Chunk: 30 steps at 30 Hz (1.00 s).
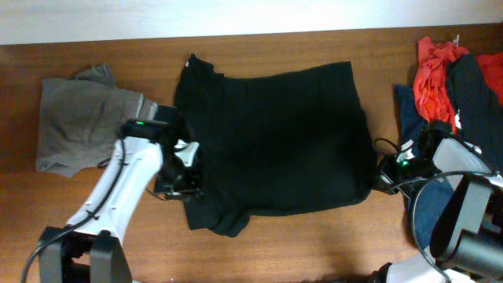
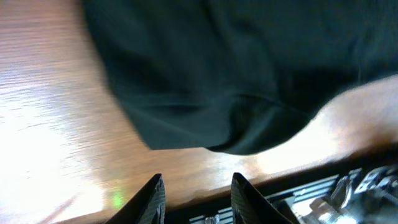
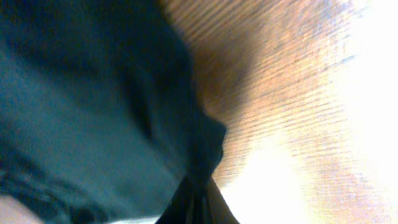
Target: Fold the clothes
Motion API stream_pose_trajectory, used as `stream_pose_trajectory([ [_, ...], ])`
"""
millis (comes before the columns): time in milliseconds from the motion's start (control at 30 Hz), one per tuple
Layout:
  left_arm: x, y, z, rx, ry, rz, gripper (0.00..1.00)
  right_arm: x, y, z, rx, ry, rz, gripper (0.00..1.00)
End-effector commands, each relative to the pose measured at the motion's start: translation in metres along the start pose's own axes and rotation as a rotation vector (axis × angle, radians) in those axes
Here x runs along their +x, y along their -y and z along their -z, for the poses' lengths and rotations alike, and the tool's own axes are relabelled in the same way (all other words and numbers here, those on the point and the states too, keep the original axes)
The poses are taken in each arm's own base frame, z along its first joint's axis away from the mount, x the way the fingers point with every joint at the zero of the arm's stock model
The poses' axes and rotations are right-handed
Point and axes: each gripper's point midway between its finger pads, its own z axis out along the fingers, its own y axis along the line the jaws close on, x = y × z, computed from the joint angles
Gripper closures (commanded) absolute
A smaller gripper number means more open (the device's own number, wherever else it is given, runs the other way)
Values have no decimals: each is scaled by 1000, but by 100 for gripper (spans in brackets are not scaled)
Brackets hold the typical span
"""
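Note:
The clothes, a black T-shirt point(image 1: 275, 141), lie spread across the middle of the wooden table. My left gripper point(image 1: 185, 171) sits at the shirt's lower left edge. In the left wrist view its fingers point(image 2: 155, 193) stand apart with only bare wood between them, so the left gripper point(image 2: 198, 182) is open, and the black T-shirt point(image 2: 249, 68) lies just ahead. My right gripper point(image 1: 385, 174) is at the shirt's lower right corner. In the right wrist view the right gripper point(image 3: 199, 190) is shut on a pinched fold of the black T-shirt point(image 3: 93, 112).
A grey folded garment point(image 1: 78, 122) lies left of the shirt, close behind my left arm. At the right edge is a pile of red point(image 1: 432, 79) and dark navy clothes point(image 1: 479, 86), beside my right arm. Bare wood point(image 1: 314, 244) runs along the front.

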Motion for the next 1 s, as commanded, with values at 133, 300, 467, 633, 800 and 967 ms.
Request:
stream_pose_trajectory([
  [133,20,52,-31,-129,3,-228,65,-7,-53,95,-83,258,183,96],
  [300,37,79,-57,-232,30,-433,61,-3,-56,100,-92,270,183,96],
  [467,50,79,-76,-287,30,-487,61,-5,-57,101,-97,279,184,96],
  [633,51,85,-87,-281,54,-529,59,-11,-60,103,-107,302,171,96],
  [800,39,75,-102,-326,129,-546,48,-13,-60,104,-109,311,175,96],
  [967,34,77,-107,-314,155,-566,47,-13,-60,104,-109,311,175,96],
])
